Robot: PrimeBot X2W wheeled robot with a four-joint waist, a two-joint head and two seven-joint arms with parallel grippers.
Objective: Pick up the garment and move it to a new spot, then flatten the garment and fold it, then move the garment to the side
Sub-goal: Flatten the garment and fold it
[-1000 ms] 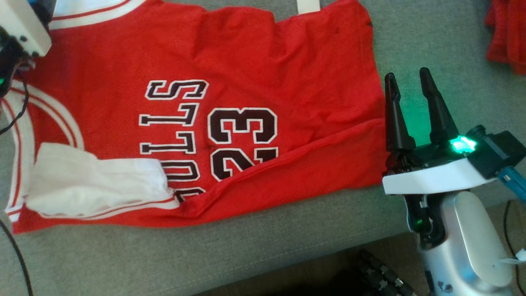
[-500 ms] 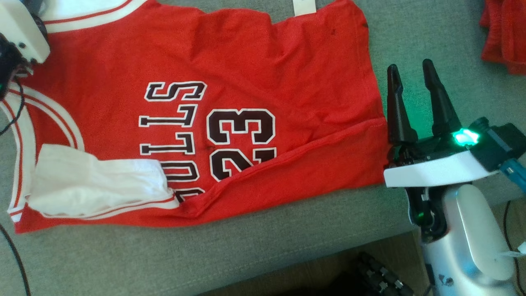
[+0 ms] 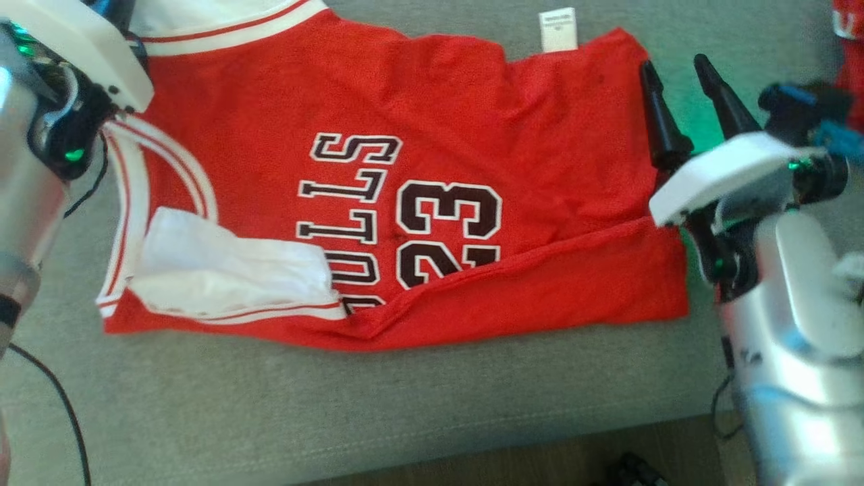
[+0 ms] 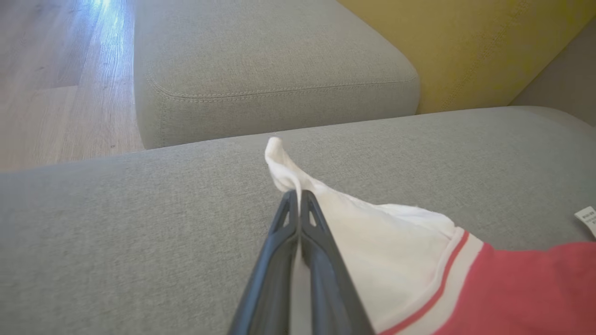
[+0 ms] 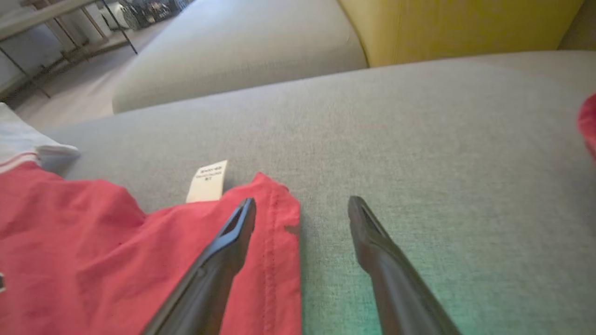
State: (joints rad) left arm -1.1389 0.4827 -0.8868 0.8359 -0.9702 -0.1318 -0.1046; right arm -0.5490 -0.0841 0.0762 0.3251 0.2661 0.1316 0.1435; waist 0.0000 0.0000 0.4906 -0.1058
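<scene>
The garment point(image 3: 418, 115) is a red jersey with white trim and black "BULLS 23" lettering. It lies spread on the grey couch cushion point(image 3: 337, 405), with its near side folded over and a white lining patch point(image 3: 223, 270) showing. In the left wrist view my left gripper point(image 4: 298, 197) is shut on the jersey's white shoulder edge point(image 4: 372, 242), at the garment's far left. My right gripper point(image 3: 678, 71) is open at the far right hem corner. One of its fingers point(image 5: 233, 237) lies over the red hem point(image 5: 274, 260) and the other over bare cushion.
A white label point(image 3: 557, 28) sticks out at the garment's far edge. Another red cloth point(image 3: 852, 40) lies at the far right. A second grey cushion point(image 4: 279, 60) and a yellow backrest point(image 4: 465, 42) stand beyond. Wooden floor point(image 3: 540, 466) runs below the cushion's front edge.
The camera has shifted, so the whole picture sits further right. My right gripper has moved forward along the right hem to its far corner, still open.
</scene>
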